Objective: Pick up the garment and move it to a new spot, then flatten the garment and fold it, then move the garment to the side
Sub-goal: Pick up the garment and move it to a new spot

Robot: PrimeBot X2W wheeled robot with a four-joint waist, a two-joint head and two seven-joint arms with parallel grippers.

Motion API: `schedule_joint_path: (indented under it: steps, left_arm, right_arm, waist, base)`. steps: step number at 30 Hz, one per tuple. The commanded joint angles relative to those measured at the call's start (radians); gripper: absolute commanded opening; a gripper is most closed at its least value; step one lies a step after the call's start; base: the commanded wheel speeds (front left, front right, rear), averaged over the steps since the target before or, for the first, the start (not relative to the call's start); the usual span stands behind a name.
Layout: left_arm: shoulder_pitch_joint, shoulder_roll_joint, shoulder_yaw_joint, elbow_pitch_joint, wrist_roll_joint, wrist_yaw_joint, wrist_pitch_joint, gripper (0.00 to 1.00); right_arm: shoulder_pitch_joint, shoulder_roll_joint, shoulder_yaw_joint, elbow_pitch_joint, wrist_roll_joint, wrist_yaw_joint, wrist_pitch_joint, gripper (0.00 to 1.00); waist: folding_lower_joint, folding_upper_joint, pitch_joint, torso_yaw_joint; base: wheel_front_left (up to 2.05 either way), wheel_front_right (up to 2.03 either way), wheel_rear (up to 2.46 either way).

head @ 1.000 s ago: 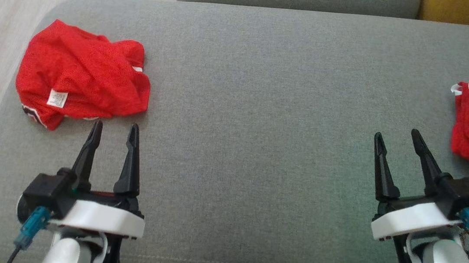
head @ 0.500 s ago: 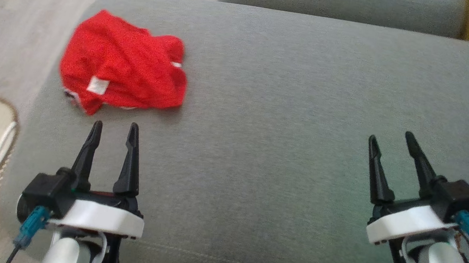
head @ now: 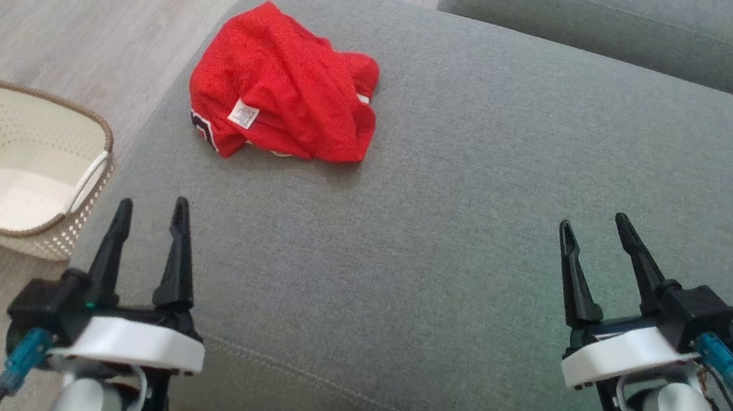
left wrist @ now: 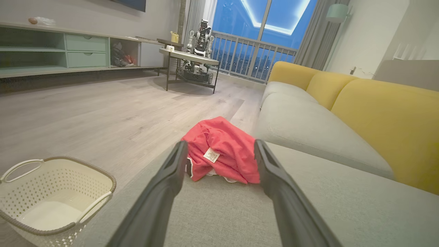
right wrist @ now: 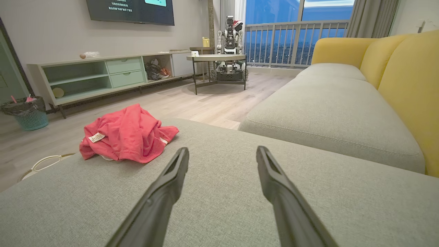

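Grey sofa seat (head: 471, 244) with yellow back cushions (left wrist: 387, 116) on pale wood flooring (left wrist: 85, 113); a mint-green low cabinet (right wrist: 85, 73) (two drawers) lines the wall, blue-lit balcony windows (right wrist: 274, 13) beyond

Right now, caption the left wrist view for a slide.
Open jaws frame a crumpled red garment on the grey sofa, white basket alongside.

1. Head view: set high, looking steeply down on the grey sofa seat (head: 475, 210), with the left tool (head: 153, 202) low at left and the right tool (head: 593, 220) low at right.
2. Left wrist view: low over the seat's edge, facing along its own tool straight at the red garment (left wrist: 223, 147), fairly near; white basket (left wrist: 51, 192) at lower left.
3. Right wrist view: equally low, facing the same end of the room, garment off to the left and well apart.
4. Shared by all three: seat, garment, basket. Shared by both wrist views: the far round table (right wrist: 216, 57).
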Motion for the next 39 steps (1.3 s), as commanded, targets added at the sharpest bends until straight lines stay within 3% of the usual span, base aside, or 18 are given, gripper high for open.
schedule_joint_path:
  steps: [1,5,8,13,17,21,22,28,39]
  left_arm:
    - [-0.031,0.001,0.044,-0.028,0.0,0.002,-0.005,1.0]
    - [-0.057,0.001,0.083,-0.01,-0.004,-0.025,-0.005,1.0]
    - [-0.105,0.011,0.119,0.03,0.018,-0.072,-0.005,1.0]
    - [-0.248,0.093,0.141,0.161,0.019,-0.123,0.001,1.0]
    - [-0.417,0.177,0.123,0.263,-0.029,-0.146,0.064,1.0]
    - [-0.572,0.266,0.095,0.405,-0.111,-0.153,0.16,1.0]
    - [-0.639,0.307,0.049,0.462,-0.147,-0.154,0.218,1.0]
    - [-0.798,0.382,-0.066,0.603,-0.279,-0.154,0.347,1.0]
    - [-0.944,0.408,-0.179,0.822,-0.34,-0.154,0.42,1.0]
  right_arm:
    - [-0.024,0.002,0.024,-0.03,-0.003,0.0,-0.009,1.0]
    - [-0.034,0.002,0.035,-0.037,-0.012,0.0,-0.009,1.0]
    - [-0.05,0.002,0.046,-0.04,-0.028,0.0,-0.009,1.0]
    - [-0.098,0.002,0.058,-0.074,-0.063,0.0,0.005,1.0]
    - [-0.135,0.002,0.068,-0.133,-0.094,0.0,0.03,1.0]
    - [-0.167,0.002,0.089,-0.189,-0.113,0.0,0.054,1.0]
    - [-0.183,0.002,0.094,-0.218,-0.103,0.0,0.065,1.0]
    - [-0.228,0.002,0.123,-0.31,-0.067,0.0,0.108,1.0]
    - [-0.253,0.002,0.143,-0.406,-0.054,0.0,0.142,1.0]
  waist:
    - [0.0,0.0,0.003,0.004]
    - [0.0,0.0,0.025,0.001]
    - [0.0,0.0,0.054,-0.016]
    - [0.0,0.0,0.135,-0.056]
    - [0.0,0.0,0.212,-0.084]
    - [0.0,0.0,0.278,-0.122]
    - [0.0,0.0,0.309,-0.139]
    - [0.0,0.0,0.387,-0.18]
    - [0.0,0.0,0.445,-0.212]
  base:
    - [0.0,0.0,0.0]
    - [0.0,0.0,0.0]
    - [0.0,0.0,0.0]
    - [0.0,0.0,0.0]
    - [0.0,0.0,0.0]
    - [0.0,0.0,0.0]
    - [0.0,0.0,0.0]
    - [0.0,0.0,0.0]
    - [0.0,0.0,0.0]
